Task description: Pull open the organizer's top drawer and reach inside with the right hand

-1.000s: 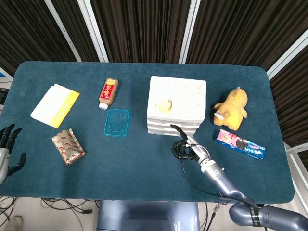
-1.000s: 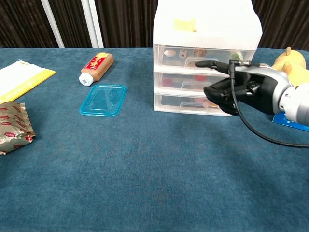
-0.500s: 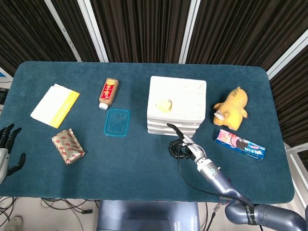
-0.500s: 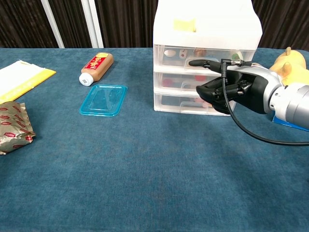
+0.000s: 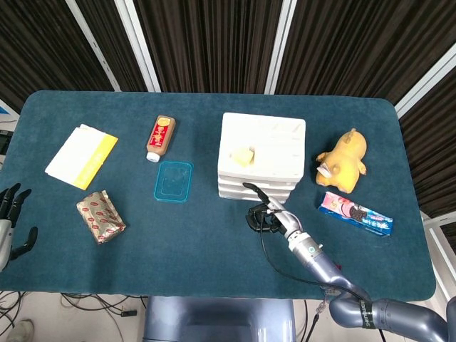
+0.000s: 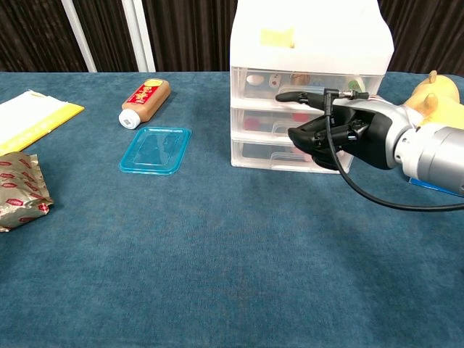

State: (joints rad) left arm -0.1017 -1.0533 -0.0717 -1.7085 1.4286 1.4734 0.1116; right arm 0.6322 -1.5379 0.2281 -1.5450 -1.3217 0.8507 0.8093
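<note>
The white three-drawer organizer [image 5: 262, 153] [image 6: 312, 36] stands at the table's middle, all drawers closed. Small items show through the top drawer [image 6: 259, 78]. My right hand [image 5: 269, 216] [image 6: 341, 134] hovers just in front of the drawers, holding nothing. One of its fingers [image 6: 297, 96] stretches left across the top drawer's front at its lower edge, and the others are curled in. Whether that finger touches the drawer, I cannot tell. My left hand [image 5: 8, 222] sits at the table's near left edge with its fingers spread, holding nothing.
A blue lid [image 5: 174, 181] [image 6: 155, 149] and a brown bottle [image 5: 160, 137] lie left of the organizer. A yellow toy [image 5: 343, 158] and a cookie pack [image 5: 355, 213] lie to its right. A snack packet [image 5: 100, 216] and a yellow-white pack [image 5: 80, 154] lie far left.
My right hand has slid left along the organizer's front, its stretched finger now further across the top drawer. The drawers and my left hand have not moved.
</note>
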